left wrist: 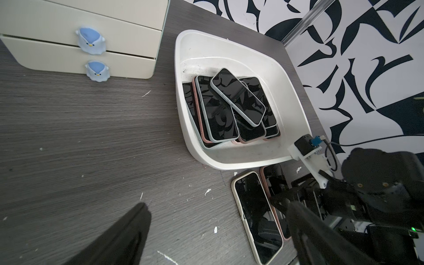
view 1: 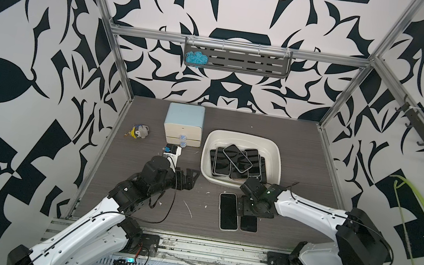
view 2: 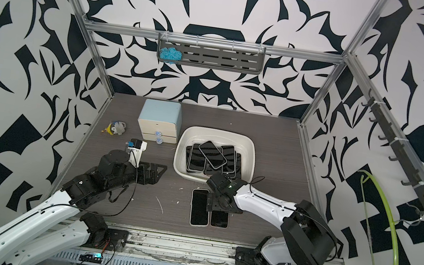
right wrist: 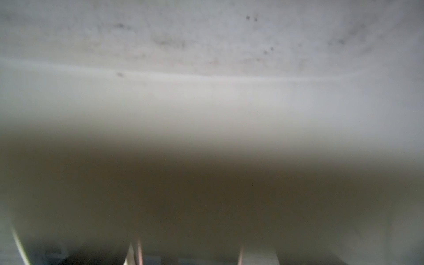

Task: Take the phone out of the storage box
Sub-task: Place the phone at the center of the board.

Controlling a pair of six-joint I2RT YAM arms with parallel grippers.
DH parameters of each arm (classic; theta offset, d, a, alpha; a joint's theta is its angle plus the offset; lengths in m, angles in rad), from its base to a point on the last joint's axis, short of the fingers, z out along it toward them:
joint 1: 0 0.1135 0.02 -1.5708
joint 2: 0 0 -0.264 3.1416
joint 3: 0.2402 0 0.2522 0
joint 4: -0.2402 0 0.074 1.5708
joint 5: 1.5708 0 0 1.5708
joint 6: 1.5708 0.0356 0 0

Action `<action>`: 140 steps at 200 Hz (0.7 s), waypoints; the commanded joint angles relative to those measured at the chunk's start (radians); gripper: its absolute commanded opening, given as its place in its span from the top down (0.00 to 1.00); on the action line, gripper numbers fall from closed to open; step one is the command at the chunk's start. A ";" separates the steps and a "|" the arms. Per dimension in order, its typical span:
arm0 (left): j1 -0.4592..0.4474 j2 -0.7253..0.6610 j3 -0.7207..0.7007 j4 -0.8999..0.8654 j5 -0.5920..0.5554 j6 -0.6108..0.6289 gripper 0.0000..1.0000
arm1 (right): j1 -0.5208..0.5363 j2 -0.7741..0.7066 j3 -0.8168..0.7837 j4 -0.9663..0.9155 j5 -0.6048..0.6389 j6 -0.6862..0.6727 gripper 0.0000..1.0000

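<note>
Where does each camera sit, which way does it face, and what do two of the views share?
Top views: high over the robot's side, looking down at the whole table; both arms, left pincer and right pincer show.
Left wrist: on the left arm, facing the storage box; its open pincer fingers and the right arm show.
Right wrist: very near a blurred cream-white surface, probably the box wall; no robot part is clear.
Shared: top and left wrist views both show the piled phones.
</note>
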 commanded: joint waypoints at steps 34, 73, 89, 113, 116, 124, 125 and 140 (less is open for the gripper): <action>0.000 0.072 0.017 0.017 0.006 -0.030 0.00 | 0.001 -0.194 0.243 -0.263 -0.009 -0.081 0.01; 0.023 0.253 0.137 -0.012 0.093 -0.040 0.00 | -0.214 0.031 0.522 -0.286 -0.190 -0.403 0.01; 0.055 0.333 0.197 -0.052 0.174 -0.043 0.00 | -0.280 0.167 0.629 -0.264 -0.229 -0.513 0.01; 0.080 0.395 0.237 -0.045 0.319 -0.053 0.00 | -0.320 0.404 0.825 -0.277 -0.281 -0.650 0.01; 0.080 0.397 0.239 -0.045 0.325 -0.055 0.00 | -0.323 0.434 0.850 -0.287 -0.287 -0.673 0.01; 0.080 0.395 0.242 -0.048 0.330 -0.060 0.00 | -0.324 0.507 0.925 -0.313 -0.279 -0.709 0.01; 0.080 0.395 0.242 -0.048 0.330 -0.060 0.00 | -0.323 0.516 0.934 -0.316 -0.274 -0.715 0.01; 0.080 0.376 0.241 -0.062 0.321 -0.060 0.00 | -0.322 0.617 1.025 -0.332 -0.262 -0.777 0.01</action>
